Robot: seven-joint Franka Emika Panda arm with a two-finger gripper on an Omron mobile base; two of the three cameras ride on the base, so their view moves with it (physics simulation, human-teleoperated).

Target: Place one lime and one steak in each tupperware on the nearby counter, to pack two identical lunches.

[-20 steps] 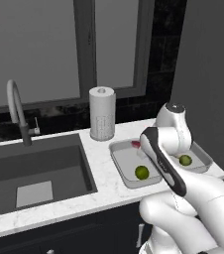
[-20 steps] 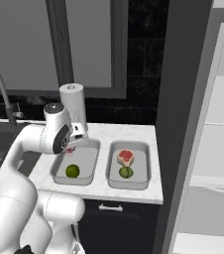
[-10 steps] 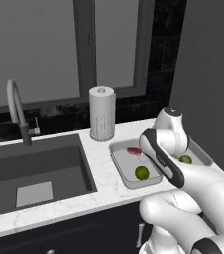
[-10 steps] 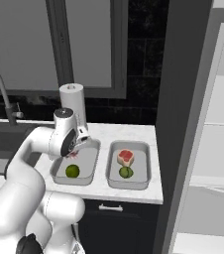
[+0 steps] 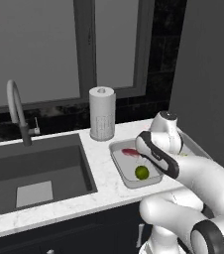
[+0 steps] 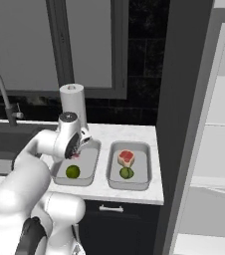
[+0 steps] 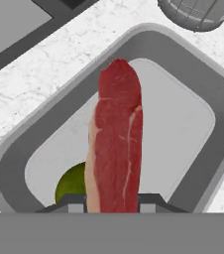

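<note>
My gripper (image 7: 111, 202) is shut on a red raw steak (image 7: 116, 144), holding it over the left grey tupperware (image 7: 32, 146). A lime (image 7: 70, 186) lies in that tupperware, partly hidden behind the steak. In the left base view the steak (image 5: 129, 152) hangs just above the tupperware (image 5: 118, 166), behind its lime (image 5: 141, 172). The right tupperware (image 6: 143, 167) holds another steak (image 6: 126, 158) and another lime (image 6: 127, 173). Both tupperwares stand on the white marble-look counter (image 6: 147, 133).
A paper towel roll (image 5: 102, 114) stands just behind the left tupperware. The sink (image 5: 29, 173) with its faucet (image 5: 16, 106) lies to the left. An open fridge with grey shelves (image 6: 219, 124) rises at the right.
The hand with the steak has come down a little and closer to the left tupperware. The limes and the other steak have not moved.
</note>
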